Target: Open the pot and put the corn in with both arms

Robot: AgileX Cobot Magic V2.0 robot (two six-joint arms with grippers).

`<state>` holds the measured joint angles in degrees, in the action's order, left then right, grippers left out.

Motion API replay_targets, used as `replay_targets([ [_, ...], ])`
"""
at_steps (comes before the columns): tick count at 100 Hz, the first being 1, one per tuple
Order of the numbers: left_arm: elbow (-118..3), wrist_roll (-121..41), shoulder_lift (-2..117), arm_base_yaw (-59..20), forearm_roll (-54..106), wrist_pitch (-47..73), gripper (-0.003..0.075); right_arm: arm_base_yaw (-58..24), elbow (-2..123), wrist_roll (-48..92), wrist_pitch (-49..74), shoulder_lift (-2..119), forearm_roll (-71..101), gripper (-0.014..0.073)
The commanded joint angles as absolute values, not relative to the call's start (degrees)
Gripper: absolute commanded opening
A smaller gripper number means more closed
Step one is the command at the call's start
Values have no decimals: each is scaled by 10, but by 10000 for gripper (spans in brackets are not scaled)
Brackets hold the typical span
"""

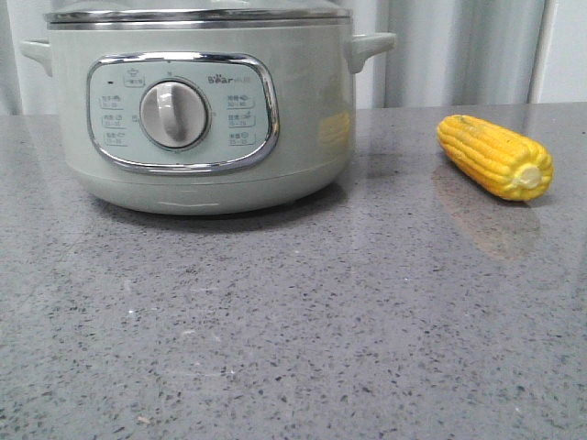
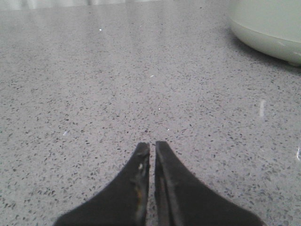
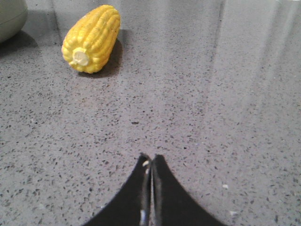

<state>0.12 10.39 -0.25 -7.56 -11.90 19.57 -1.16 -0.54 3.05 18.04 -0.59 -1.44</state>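
The pale grey-green pot (image 1: 202, 110) stands at the back left of the grey speckled table with its lid on; its base edge shows in the left wrist view (image 2: 268, 28) and in the right wrist view (image 3: 11, 19). The yellow corn (image 1: 495, 156) lies on the table to the pot's right, stub end toward me; it also shows in the right wrist view (image 3: 91, 38). My left gripper (image 2: 151, 143) is shut and empty, low over bare table, apart from the pot. My right gripper (image 3: 150, 156) is shut and empty, well short of the corn. Neither gripper shows in the front view.
The grey speckled table (image 1: 293, 330) stretches from the pot and corn to the near edge. A pale curtain (image 1: 459, 50) hangs behind the table.
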Motion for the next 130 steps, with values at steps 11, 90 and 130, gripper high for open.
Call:
replay_targets([
  [11,5,109,-21,-75,-115,174,-20,-8,-18,31,174,-18,-13,-74],
  [90,5,109,-21,-75,-115,174,-20,-8,-18,31,174,-18,-13,-74],
  [130,5,109,-21,-75,-116,174,-20,-8,-18,31,91,-18,-18,-74],
])
